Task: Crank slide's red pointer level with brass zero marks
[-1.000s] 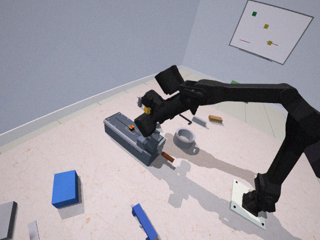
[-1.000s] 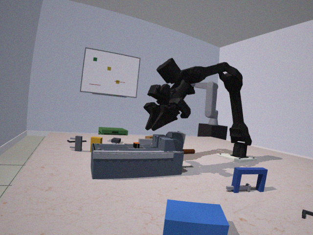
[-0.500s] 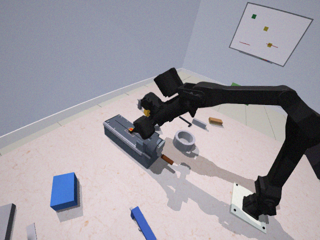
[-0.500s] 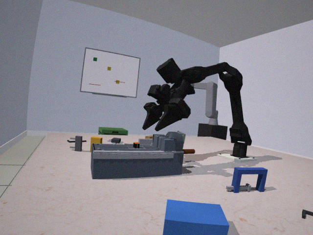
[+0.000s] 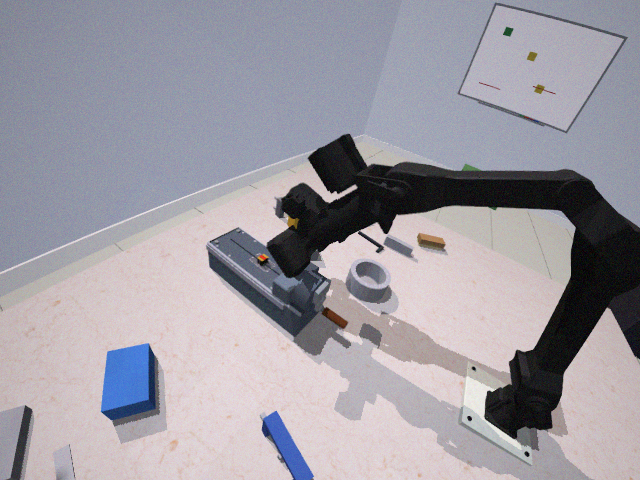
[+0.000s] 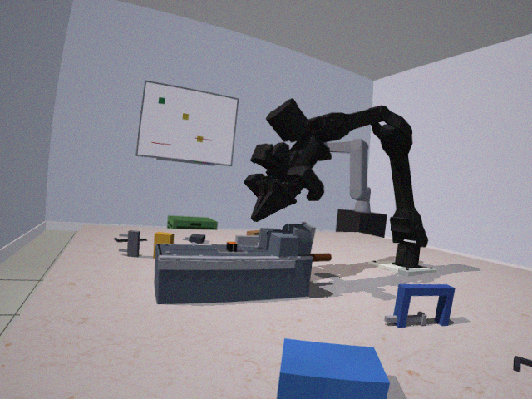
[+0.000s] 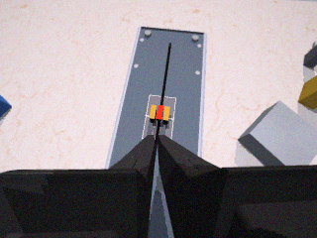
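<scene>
The blue-grey machine has a long slot in its top. Its red pointer sits between the left brass mark and the right brass mark; in the wrist view the three look about level. The top and exterior views show them too small to judge. The brown crank handle sticks out low at the machine's right end, with nothing touching it. My gripper is shut and empty, above the machine's top and apart from the handle. The handle is out of the wrist view.
A grey ring stands beside the machine's crank end. A blue block and a blue arch stand on the near side. A yellow block and a grey block are on the far side.
</scene>
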`<action>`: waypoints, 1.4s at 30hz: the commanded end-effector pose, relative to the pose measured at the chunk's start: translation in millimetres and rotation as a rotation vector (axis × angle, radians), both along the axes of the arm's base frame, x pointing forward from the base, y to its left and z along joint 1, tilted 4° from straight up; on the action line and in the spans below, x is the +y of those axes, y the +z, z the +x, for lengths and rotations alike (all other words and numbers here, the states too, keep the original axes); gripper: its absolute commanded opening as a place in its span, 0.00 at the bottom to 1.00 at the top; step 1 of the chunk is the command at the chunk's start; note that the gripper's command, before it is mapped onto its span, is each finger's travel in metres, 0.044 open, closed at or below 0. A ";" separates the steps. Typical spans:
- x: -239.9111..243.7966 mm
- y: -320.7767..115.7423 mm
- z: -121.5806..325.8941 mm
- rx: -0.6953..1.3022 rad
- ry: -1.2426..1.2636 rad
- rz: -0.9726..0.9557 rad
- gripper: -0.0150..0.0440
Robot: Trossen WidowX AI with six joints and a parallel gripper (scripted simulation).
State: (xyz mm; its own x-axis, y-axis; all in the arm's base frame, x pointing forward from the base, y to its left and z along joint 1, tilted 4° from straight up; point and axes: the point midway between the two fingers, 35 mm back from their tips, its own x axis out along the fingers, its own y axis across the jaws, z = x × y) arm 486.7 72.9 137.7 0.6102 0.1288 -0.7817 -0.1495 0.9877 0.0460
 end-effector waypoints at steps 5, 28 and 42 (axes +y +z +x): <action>0.0 0.0 0.0 0.000 0.000 0.000 0.25; 0.0 0.0 0.0 0.000 0.000 0.000 0.88; 0.0 0.0 0.0 0.000 0.000 0.000 0.56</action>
State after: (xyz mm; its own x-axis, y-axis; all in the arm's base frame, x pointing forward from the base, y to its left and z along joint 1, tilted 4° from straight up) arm 486.7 73.0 137.6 0.6100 0.1291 -0.7818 -0.1496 0.9877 0.0463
